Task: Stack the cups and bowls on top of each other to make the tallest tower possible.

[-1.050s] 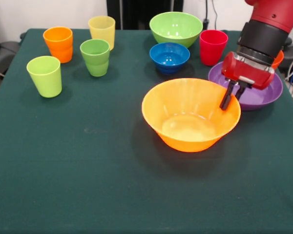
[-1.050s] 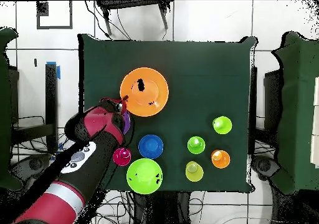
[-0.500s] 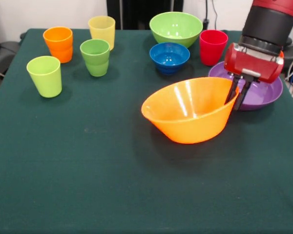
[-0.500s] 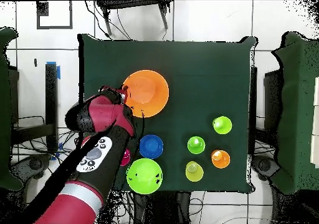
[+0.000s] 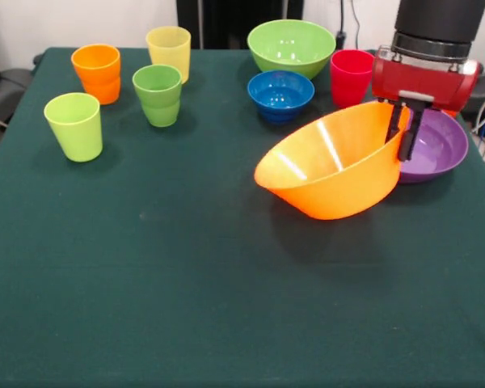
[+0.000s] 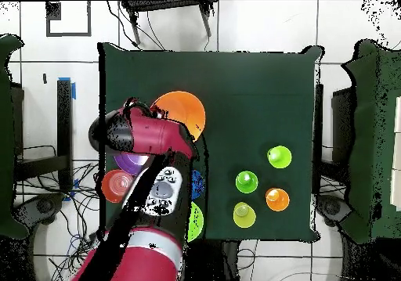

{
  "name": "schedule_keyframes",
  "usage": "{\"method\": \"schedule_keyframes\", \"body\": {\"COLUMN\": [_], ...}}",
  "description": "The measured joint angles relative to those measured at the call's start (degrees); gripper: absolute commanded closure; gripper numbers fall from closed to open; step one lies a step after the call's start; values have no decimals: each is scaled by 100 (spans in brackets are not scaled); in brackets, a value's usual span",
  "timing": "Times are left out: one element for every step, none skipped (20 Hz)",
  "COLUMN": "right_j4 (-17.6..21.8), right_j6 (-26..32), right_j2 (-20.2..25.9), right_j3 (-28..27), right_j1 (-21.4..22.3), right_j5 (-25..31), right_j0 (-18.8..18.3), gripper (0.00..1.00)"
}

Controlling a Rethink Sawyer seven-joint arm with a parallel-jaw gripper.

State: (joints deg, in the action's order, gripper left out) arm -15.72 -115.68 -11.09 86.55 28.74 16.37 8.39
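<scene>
One dark green cloth covers the surface [image 5: 145, 307]; overhead shows white tiled floor [image 6: 258, 27] and loose cables around it. Hand [image 5: 405, 133] clamped on the rim of the large orange bowl [image 5: 331, 174], which hangs tilted, its opening facing away from the hand. Purple bowl [image 5: 438, 145] sits just behind the hand; red cup [image 5: 352, 77] and blue bowl [image 5: 280, 94] lie beyond it. Versus 0.5 s ago: bowl higher, steeper, shifted toward the purple bowl.

Front view: four cups [image 5: 121, 89] upper left; two bowls [image 5: 291, 65] and a red cup upper centre; tilted largest bowl [image 5: 331, 174] centre right, overlapping another bowl [image 5: 440, 145] behind it.
</scene>
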Motion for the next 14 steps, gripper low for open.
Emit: {"method": "schedule_keyframes", "body": {"right_j4": [0, 2, 1, 1, 0, -1, 0, -1, 1, 0, 0, -1, 0, 8], "right_j6": [0, 0, 0, 0, 0, 0, 0, 0, 0, 0, 0, 0, 0, 0], "right_j2": [149, 542, 666, 879, 1092, 1358, 1580, 1807, 2093, 2493, 2722, 2949, 3230, 3501], "right_j3": [36, 143, 182, 258, 333, 432, 517, 602, 712, 856, 933, 1006, 1094, 1174], "right_j1": [71, 246, 297, 373, 450, 526, 579, 621, 662, 686, 681, 664, 629, 585], "right_j5": [70, 241, 281, 330, 379, 422, 445, 458, 463, 462, 462, 462, 460, 460], "right_j0": [-144, -518, -635, -829, -1023, -1260, -1457, -1656, -1907, -2252, -2448, -2639, -2871, -3092], "gripper": [100, 100, 100, 100, 100, 100, 100, 100, 100, 100, 100, 100, 100, 100]}}
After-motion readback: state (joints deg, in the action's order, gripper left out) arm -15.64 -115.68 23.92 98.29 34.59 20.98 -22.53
